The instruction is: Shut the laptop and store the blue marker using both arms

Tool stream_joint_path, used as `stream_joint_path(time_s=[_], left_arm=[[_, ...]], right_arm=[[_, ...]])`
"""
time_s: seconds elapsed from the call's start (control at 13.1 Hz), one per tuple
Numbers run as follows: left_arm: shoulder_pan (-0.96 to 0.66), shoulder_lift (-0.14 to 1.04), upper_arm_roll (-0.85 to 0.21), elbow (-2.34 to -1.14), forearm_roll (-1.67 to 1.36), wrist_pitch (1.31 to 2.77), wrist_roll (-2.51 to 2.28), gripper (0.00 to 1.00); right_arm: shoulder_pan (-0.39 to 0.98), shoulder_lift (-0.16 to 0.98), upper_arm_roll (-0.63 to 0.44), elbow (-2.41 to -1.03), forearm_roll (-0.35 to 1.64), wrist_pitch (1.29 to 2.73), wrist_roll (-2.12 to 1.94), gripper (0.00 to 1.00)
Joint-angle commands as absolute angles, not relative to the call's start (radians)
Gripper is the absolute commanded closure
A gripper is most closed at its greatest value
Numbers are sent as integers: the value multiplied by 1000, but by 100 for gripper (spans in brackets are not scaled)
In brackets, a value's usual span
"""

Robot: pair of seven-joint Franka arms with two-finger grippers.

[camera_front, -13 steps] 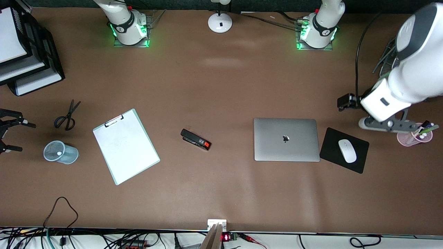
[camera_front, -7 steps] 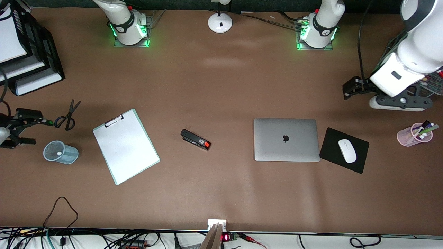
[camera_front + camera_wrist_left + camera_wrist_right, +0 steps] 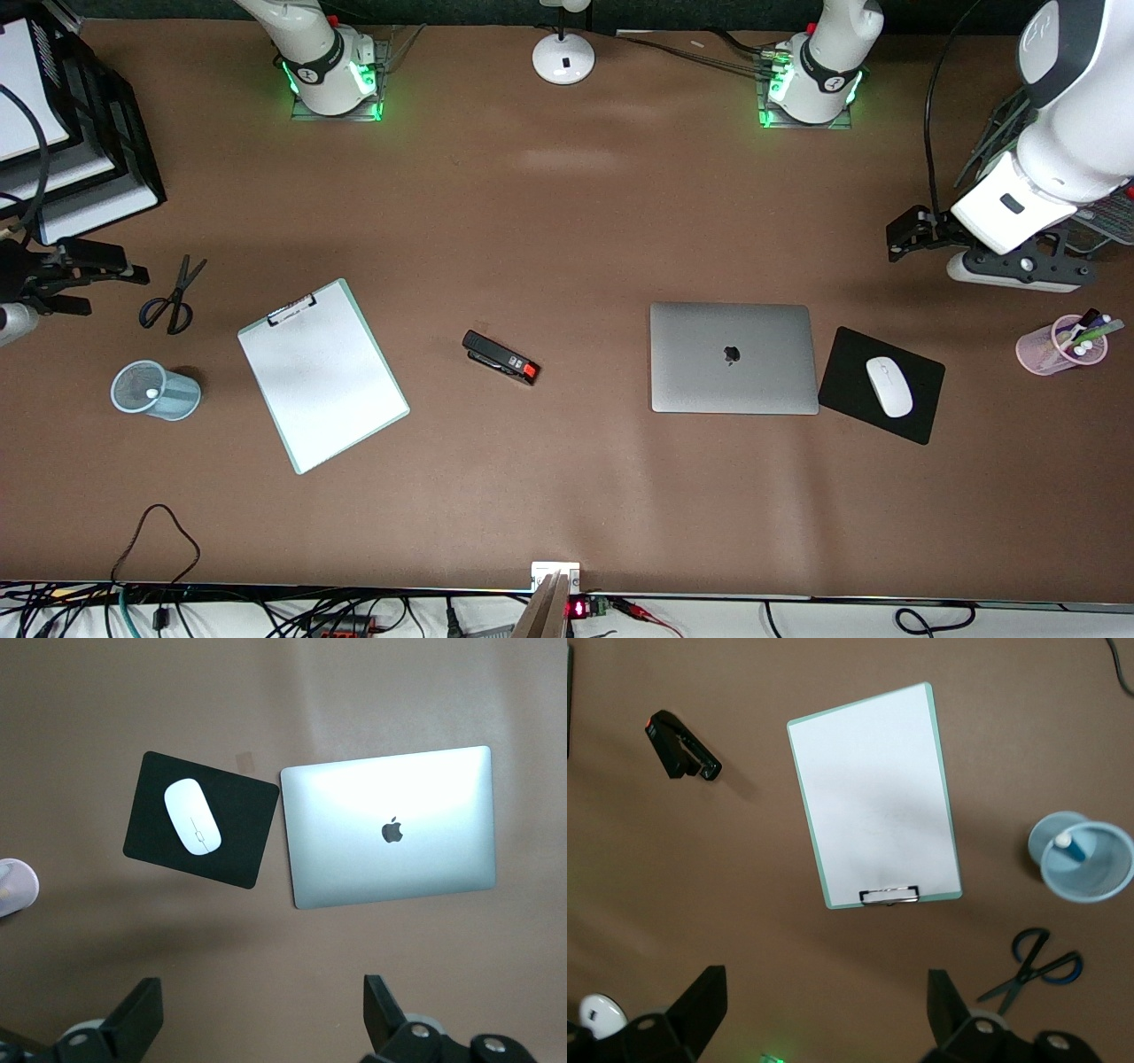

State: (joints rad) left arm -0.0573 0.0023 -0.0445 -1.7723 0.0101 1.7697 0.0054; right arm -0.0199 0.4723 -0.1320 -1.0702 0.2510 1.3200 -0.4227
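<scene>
The silver-grey laptop point(image 3: 733, 357) lies shut on the table, apple logo up; it also shows in the left wrist view point(image 3: 390, 828). The blue marker point(image 3: 1063, 843) stands white end up inside a light-blue mesh cup point(image 3: 156, 391) toward the right arm's end of the table. My left gripper point(image 3: 1019, 266) hangs open and empty over bare table at the left arm's end, its fingers point(image 3: 135, 1020) wide apart. My right gripper point(image 3: 40, 283) hangs open and empty at the right arm's end over bare table beside the scissors, its fingers point(image 3: 700, 1005) wide apart.
A white mouse point(image 3: 889, 386) sits on a black pad point(image 3: 921, 425) beside the laptop. A pink cup point(image 3: 1060, 347) holds pens. A stapler point(image 3: 500, 357) and a clipboard point(image 3: 322, 375) lie mid-table, scissors at the right arm's end. Black paper trays point(image 3: 106, 142) stand at the right arm's end.
My left gripper has moved a little toward the robots' bases. My right gripper has moved from beside the blue cup toward the trays.
</scene>
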Motion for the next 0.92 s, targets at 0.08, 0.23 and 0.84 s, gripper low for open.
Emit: stream_joint_path(time_s=[0.08,0.23,0.84], left_arm=[[-38,-78,-103,-1845,29,1778,31,0],[-40,-69,-106,-1822,48,1775,22,0],[-40,-58,-103,-1799,34,1776,31,0]], right_arm=[[92,477,-132,-1060,114,1298,-209,0],[95,477,-130,-1060,110,1298,-213,0],[101,479,-130,-1063,71,1295,-213,0]])
